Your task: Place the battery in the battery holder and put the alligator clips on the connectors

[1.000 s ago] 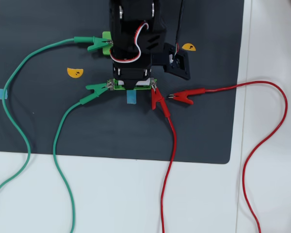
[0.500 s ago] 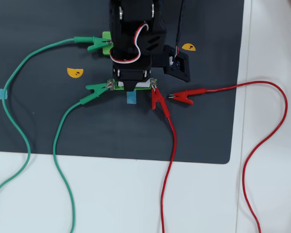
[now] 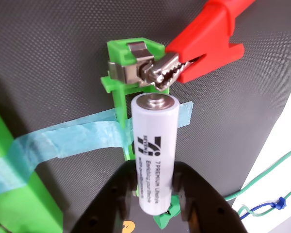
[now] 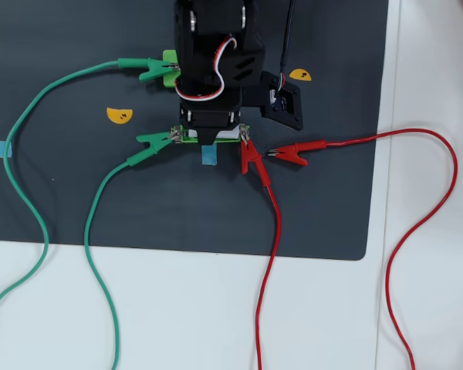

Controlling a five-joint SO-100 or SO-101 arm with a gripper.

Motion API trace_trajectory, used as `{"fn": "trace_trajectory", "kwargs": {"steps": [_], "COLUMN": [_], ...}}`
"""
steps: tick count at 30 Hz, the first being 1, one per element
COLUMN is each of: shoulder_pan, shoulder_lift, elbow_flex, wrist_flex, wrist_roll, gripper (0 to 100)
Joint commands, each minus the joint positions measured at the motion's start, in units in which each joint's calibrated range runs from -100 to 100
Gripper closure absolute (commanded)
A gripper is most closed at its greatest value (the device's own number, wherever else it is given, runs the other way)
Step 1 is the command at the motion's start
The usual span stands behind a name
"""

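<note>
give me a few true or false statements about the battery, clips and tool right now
1. The tool is closed around the battery. True.
2. A green clip bites the metal tab next to the battery's top end in the wrist view. False: a red clip does.
3. Blue tape runs under the battery holder. True.
4. In the overhead view, both red clips are attached to the holder. False: one red clip lies loose on the mat.
5. A green clip is on the holder's left end in the overhead view. True.

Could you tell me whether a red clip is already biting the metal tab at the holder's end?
Yes, in the wrist view the red clip has its teeth on the tab of the holder.
</note>
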Motion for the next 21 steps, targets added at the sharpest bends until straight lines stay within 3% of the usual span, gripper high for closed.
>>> {"fn": "trace_trajectory", "kwargs": {"steps": [1, 21], "shoulder_pan": [-0.4, -0.6], "shoulder_lift": [0.1, 3.4], "elbow_flex": [-2.0, -2.3], "wrist_flex": [-0.8, -0.8], "wrist_roll": [0.1, 0.2], "gripper": [99, 99]}}
